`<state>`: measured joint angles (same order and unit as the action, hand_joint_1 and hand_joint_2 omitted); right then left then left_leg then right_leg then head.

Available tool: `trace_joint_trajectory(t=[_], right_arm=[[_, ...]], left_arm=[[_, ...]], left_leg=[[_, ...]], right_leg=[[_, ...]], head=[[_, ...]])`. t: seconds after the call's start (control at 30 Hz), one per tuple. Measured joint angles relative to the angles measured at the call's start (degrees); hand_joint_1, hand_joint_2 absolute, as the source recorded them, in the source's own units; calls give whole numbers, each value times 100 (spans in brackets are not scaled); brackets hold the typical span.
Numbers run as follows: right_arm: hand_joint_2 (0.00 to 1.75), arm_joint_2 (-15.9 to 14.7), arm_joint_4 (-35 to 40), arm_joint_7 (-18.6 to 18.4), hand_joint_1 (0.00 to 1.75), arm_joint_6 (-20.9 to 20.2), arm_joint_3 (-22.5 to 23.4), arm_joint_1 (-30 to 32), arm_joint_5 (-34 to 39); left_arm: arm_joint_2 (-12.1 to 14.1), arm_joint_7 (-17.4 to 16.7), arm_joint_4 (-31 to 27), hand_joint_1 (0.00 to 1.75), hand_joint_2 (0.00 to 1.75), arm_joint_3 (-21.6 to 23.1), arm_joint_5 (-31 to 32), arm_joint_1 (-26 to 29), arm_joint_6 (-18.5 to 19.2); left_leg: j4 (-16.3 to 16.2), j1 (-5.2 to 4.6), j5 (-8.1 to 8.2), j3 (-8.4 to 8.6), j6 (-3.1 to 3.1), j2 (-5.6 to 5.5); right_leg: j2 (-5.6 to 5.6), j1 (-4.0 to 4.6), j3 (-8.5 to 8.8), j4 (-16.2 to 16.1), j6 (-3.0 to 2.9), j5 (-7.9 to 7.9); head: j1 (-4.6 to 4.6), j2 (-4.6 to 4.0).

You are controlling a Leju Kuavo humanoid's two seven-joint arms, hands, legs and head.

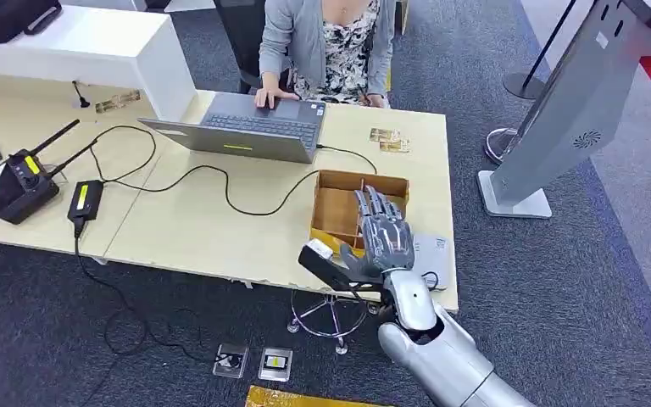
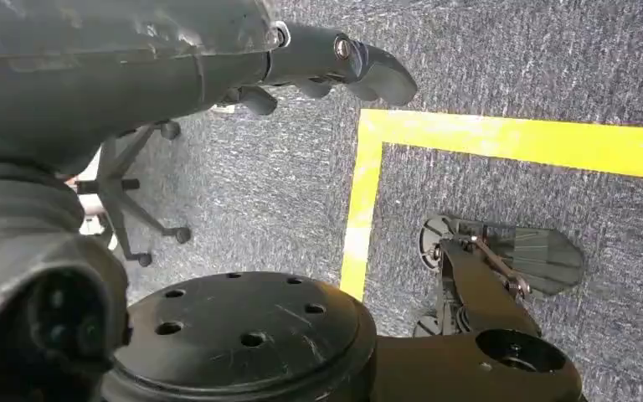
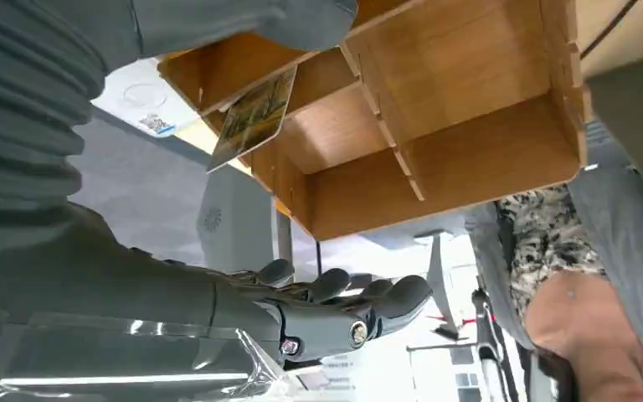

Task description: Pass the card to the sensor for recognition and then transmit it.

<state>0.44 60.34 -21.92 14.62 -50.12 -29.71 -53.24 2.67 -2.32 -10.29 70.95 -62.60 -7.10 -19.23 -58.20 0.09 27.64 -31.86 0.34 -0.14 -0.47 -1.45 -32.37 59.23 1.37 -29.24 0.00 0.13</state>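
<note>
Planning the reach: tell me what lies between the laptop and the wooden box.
Only a black cable between laptop and box, per the head view.

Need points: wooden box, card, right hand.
wooden box (image 1: 387, 180): head view, far rim.
card (image 3: 254, 116): right wrist view, printed face, standing in a box compartment.
right hand (image 1: 384, 233): head view, back of hand over the box.

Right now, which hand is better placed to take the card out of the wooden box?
The right hand. It hovers open over the wooden box on the desk, and the card stands in a compartment close by its thumb. The left hand hangs down over the carpet, away from the desk.
</note>
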Motion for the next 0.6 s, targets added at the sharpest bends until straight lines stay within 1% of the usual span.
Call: trace_joint_trajectory(t=[0.2,0.47,0.6], right_arm=[[175,52,-411,59,0,68,2,-105,255],[175,35,-642,28,0,140,4,-136,362],[175,35,-769,31,0,240,7,-188,409]], left_arm=[[2,2,0,0,0,2,9,0,42],[4,4,2,0,0,2,22,2,57],[7,4,2,0,0,2,4,2,18]], left_leg=[[0,0,0,1,0,0],[0,0,0,1,0,0],[0,0,0,1,0,0]], right_leg=[[0,0,0,-1,0,0],[1,0,-1,-1,0,0],[1,0,-1,-1,0,0]], head=[[0,0],[-2,0],[0,0]])
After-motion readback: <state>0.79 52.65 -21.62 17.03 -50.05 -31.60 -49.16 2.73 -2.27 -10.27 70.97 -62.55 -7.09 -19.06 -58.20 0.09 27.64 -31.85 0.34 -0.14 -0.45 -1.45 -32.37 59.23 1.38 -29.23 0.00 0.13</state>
